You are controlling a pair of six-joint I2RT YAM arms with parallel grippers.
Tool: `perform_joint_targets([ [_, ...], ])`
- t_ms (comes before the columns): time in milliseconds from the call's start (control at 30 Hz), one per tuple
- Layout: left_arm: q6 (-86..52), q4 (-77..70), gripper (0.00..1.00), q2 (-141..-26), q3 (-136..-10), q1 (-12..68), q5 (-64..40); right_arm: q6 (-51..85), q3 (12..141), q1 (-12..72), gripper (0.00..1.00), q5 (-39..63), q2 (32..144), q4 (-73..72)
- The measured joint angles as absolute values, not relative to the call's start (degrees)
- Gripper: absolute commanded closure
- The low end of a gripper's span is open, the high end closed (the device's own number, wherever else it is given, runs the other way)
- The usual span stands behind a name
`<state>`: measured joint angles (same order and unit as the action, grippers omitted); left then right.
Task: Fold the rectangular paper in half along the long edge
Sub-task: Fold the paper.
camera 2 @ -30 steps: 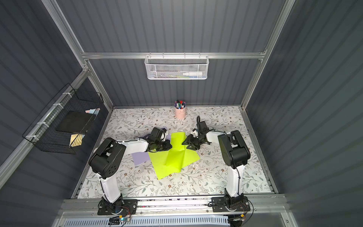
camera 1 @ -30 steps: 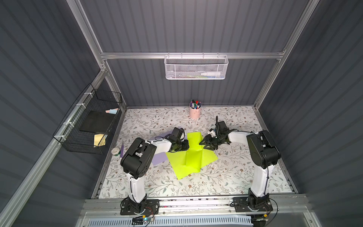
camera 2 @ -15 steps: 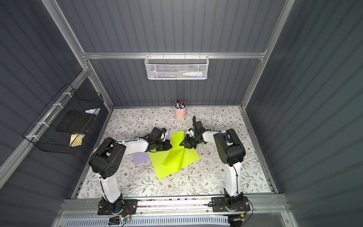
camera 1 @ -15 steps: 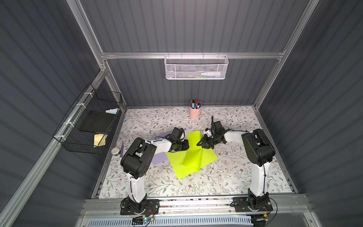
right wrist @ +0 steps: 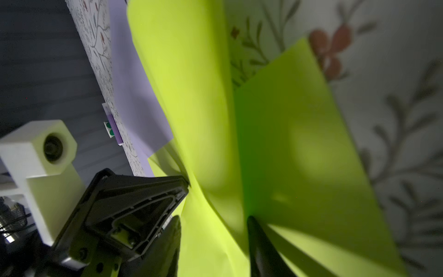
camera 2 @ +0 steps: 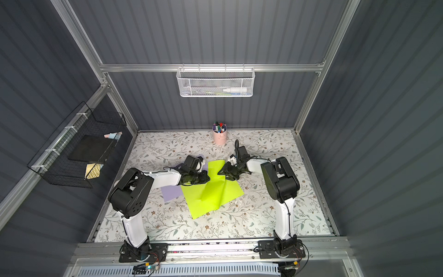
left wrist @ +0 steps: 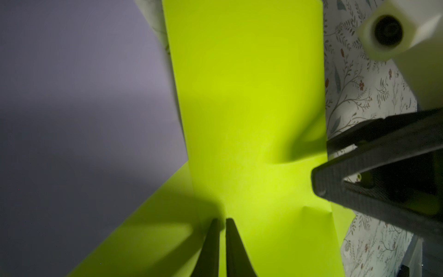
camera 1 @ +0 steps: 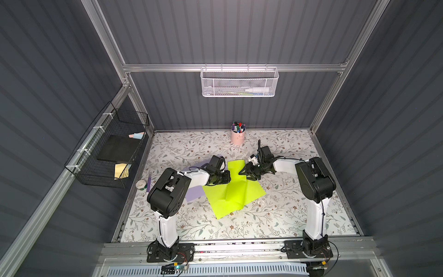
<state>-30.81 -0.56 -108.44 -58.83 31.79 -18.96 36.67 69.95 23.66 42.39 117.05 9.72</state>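
Lime paper (camera 1: 236,194) sits mid-tabletop (camera 1: 287,215), skewed, one side overlapping a purple sheet (camera 1: 193,193) on the left arm's side. Its far part is doubled back over the rest as a flap. The flap isn't flat: there's a raised ridge down the middle in both top views, and the fold isn't creased. The near corner lies flat on the tabletop.

The left gripper (left wrist: 222,230) is nearly closed, tips pinching the flap at one edge. The paper puckers right at those tips in the right wrist view.

The right gripper (right wrist: 213,218) is part open. Its fingers (right wrist: 254,230) straddle the flap's opposite edge with paper in the gap, not clamped.

Both grippers are low at the far end of the paper, facing each other, near but apart. A pink pen cup (camera 1: 237,136) stands by the back wall, well apart from the paper.
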Motion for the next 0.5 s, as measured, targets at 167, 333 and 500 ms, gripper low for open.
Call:
perform_joint_targets([
  [167,-30.81,-0.56,0.88,-108.44,-58.83,31.79,-18.96,36.21,73.06,21.91,0.60,42.13,118.63,11.09],
  [333,-30.81,-0.56,0.88,-108.44,-58.83,31.79,-18.96,35.46,76.27,21.02,0.73,42.15,121.97,12.08],
  [500,-30.81,-0.56,0.88,-108.44,-58.81,31.79,-18.96,34.72,77.45,21.04,0.69,42.63,122.91,12.75],
])
